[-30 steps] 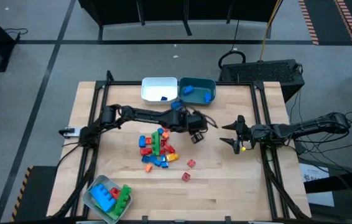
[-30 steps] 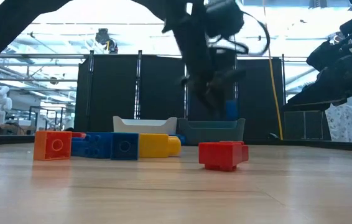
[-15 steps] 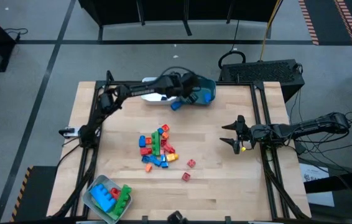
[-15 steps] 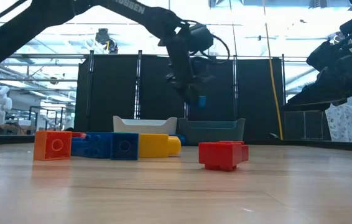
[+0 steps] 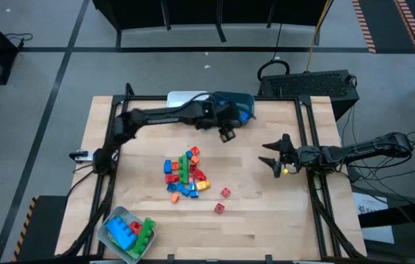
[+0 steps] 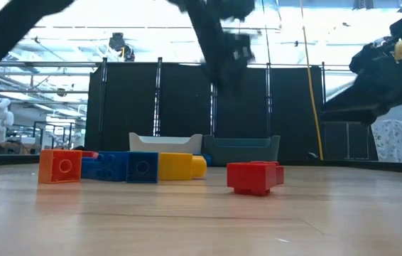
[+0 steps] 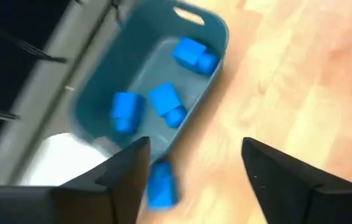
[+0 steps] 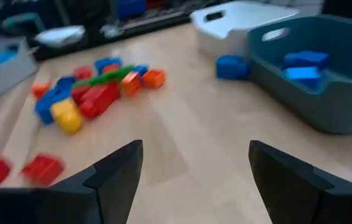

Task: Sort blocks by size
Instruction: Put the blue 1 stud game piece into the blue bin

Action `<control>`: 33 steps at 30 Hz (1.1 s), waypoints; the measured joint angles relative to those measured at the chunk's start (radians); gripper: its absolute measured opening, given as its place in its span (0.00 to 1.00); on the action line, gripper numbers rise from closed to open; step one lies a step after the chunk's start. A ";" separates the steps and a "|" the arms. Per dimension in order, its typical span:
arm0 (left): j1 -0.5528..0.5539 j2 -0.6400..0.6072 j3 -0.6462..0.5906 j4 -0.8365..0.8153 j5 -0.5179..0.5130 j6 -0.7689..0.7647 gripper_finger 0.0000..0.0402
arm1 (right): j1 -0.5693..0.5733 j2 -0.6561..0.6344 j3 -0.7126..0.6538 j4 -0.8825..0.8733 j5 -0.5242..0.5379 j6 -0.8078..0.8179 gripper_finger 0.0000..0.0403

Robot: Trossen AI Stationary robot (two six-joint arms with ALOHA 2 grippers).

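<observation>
Left hand, fingers apart and empty, is seen just beside the teal bin, which holds three blue blocks; a fourth blue block lies on the desk outside its wall, between the teal and white bin. That stray is judged the next pick: it should be approached from above, clear of the bin rim. The block pile sits mid-desk, two red blocks apart. Right hand, open, waits at the right. Dark panels and a bright ceiling are noted behind.
</observation>
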 joint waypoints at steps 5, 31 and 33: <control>-0.095 -0.197 0.025 -0.194 -0.201 -0.017 0.46 | 0.000 0.067 0.054 0.020 0.141 0.038 0.49; -0.307 -0.722 0.026 -0.432 -0.370 -0.190 0.20 | -0.227 1.380 0.957 0.218 0.010 -0.141 0.00; -0.307 -0.720 0.026 -0.450 -0.370 -0.190 0.20 | -0.251 1.443 1.016 0.211 0.004 -0.148 0.00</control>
